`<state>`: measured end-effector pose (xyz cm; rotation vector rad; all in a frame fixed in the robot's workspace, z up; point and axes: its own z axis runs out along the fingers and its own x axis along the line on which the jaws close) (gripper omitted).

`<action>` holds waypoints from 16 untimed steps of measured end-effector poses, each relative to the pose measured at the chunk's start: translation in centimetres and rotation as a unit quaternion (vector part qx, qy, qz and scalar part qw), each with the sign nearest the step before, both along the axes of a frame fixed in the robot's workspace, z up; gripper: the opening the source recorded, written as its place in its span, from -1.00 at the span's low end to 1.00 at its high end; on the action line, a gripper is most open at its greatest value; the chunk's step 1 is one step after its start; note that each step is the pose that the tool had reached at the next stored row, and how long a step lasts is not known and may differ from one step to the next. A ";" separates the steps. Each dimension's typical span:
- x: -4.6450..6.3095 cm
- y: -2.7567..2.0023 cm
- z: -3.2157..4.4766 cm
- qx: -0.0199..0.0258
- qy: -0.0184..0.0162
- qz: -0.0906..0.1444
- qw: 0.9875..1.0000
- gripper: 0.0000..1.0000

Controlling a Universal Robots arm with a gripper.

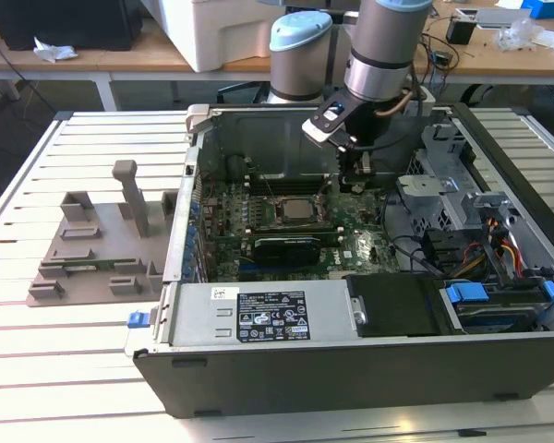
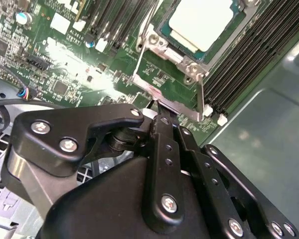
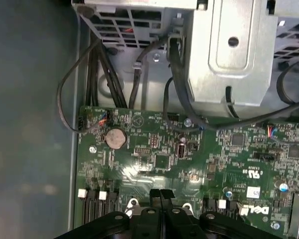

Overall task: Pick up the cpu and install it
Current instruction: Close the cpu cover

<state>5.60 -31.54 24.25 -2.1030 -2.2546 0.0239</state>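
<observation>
Inside the open computer case (image 1: 351, 378), my fingers (image 3: 156, 195) hang pressed together and empty, just above the green motherboard (image 3: 154, 159). The cpu (image 1: 298, 209) lies flat in its socket (image 2: 187, 64), near my fingers, toward the exterior view's left.

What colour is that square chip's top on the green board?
Pale silver; the cpu shows best in the second wrist view.

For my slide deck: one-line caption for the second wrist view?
Pincer closed at the edge of the socket frame, with the cpu seated inside it.
</observation>
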 end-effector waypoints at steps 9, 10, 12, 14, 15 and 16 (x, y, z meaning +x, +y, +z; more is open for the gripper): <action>-2.2 0.00 0.00 0.000 0.000 0.000 1.000 -0.79; -2.5 0.00 0.00 0.000 0.000 0.000 1.000 -0.79; -2.9 0.00 0.00 0.000 0.000 0.000 1.000 -0.79; -3.2 0.00 -0.02 0.000 0.000 0.000 1.000 -0.79; -3.9 0.00 -0.12 0.000 0.000 0.000 1.000 -0.79; -4.3 0.00 -0.27 0.000 0.000 0.000 1.000 -0.79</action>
